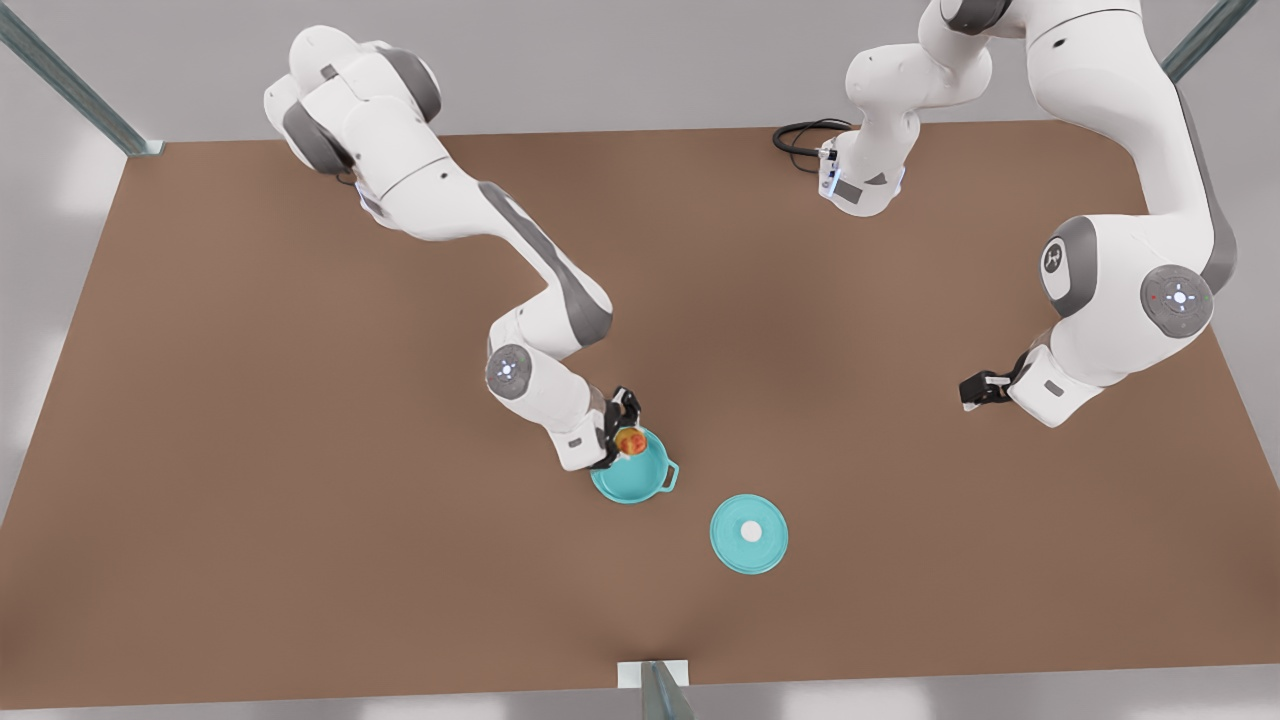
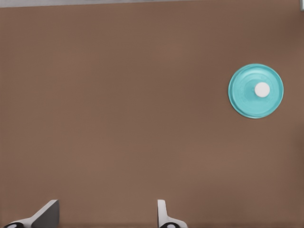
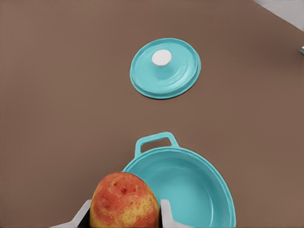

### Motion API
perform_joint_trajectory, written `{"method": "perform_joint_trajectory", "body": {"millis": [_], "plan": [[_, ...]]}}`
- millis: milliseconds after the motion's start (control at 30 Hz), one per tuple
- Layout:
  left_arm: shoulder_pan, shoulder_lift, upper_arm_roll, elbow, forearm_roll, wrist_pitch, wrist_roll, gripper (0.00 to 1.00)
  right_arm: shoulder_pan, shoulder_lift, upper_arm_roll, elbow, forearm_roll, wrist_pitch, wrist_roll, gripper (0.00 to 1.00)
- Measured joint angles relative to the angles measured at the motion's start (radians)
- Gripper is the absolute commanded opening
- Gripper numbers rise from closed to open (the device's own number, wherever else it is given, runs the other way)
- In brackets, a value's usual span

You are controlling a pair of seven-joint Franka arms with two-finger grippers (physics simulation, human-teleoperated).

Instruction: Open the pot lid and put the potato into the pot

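**Potato over the pot, lid already off**

Look at your right gripper [image 1: 628,428]. It sits at the end of the arm on the front view's left, and it pinches the small yellow potato with orange-red patches [image 3: 124,200] between its two fingers. The potato hangs just above the rim of the small round teal pot with loop handles [image 1: 636,474], at the side of the pot nearest the arm. In the right wrist view you can see the pot is open and bare inside.

The flat round teal pot lid with the white knob [image 1: 749,533] lies on the brown table [image 1: 250,450], near the pot but not touching it. So the first job looks done: the lid is off.

Your left gripper [image 1: 972,389] is on the arm at the front view's right. It waits well apart from the pot, its fingers spread with nothing between them.

What is left, I think, is small. You may need to bring the potato a bit more over the middle of the pot. Then let go so it drops in.
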Motion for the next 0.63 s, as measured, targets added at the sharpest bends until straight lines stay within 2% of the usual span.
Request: {"method": "perform_joint_trajectory", "body": {"millis": [200,233,333,400,500,633], "plan": [[-0.015,0.000,0.002,0.006,-0.001,0.000,0.002,1.00,-0.012,-0.025,-0.006,-0.016,0.010,0.024,0.042,1.00],[-0.015,0.001,0.002,0.006,-0.001,0.000,0.003,1.00,-0.018,-0.083,-0.060,-0.047,0.009,-0.015,0.049,1.00],[-0.014,0.001,0.002,0.006,-0.001,0.000,0.003,1.00,-0.027,-0.225,-0.365,-0.099,-0.027,-0.274,0.081,1.00],[-0.014,0.002,0.003,0.007,-0.001,0.000,0.004,1.00,-0.035,-0.257,-0.517,-0.105,-0.083,-0.464,0.102,1.00],[-0.017,0.006,0.003,0.012,-0.003,0.006,0.004,1.00,-0.041,-0.271,-0.610,-0.107,-0.161,-0.674,0.129,1.00],[-0.022,0.005,0.001,0.021,-0.011,0.020,0.005,1.00,-0.041,-0.273,-0.637,-0.107,-0.201,-0.832,0.157,1.00]]}}
